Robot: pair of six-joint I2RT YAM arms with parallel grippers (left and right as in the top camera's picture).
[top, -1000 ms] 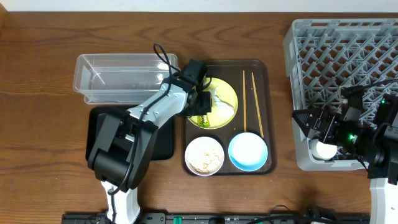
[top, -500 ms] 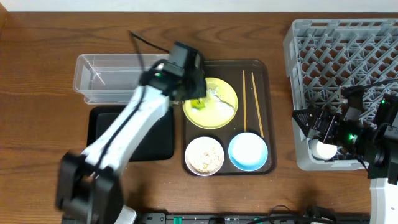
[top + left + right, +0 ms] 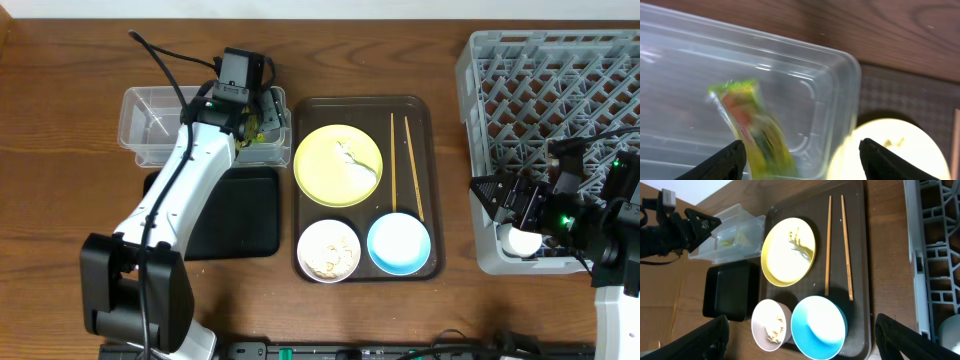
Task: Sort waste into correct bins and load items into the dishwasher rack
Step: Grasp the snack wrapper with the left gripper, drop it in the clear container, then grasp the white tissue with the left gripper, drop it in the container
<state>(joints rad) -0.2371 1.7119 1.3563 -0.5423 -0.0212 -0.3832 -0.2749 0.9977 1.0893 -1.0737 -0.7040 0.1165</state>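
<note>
My left gripper (image 3: 255, 112) hangs open over the right end of the clear tub (image 3: 160, 125). The green-and-orange wrapper (image 3: 747, 125) shows blurred inside the tub below my left gripper (image 3: 802, 155), and neither finger grips it. The black tray bin (image 3: 245, 215) lies in front of the tub. The yellow-green plate (image 3: 335, 170) carries the crumpled tissue (image 3: 350, 158). The white bowl (image 3: 328, 250) holds rice scraps, next to the light-blue bowl (image 3: 398, 243). Two chopsticks (image 3: 393, 160) lie right of the plate. My right gripper (image 3: 510, 215) is open and empty beside the grey rack (image 3: 560, 90).
The plate, bowls and chopsticks sit on a dark brown serving tray (image 3: 420, 110) between the bins and the rack. A white round thing (image 3: 522, 240) shows at the rack's front left corner. Bare wooden tabletop lies to the far left.
My left arm swung from the plate back-left to the clear tub, carrying the wrapper. Its jaws have opened and the wrapper is loose in the tub. The right arm has not moved.
</note>
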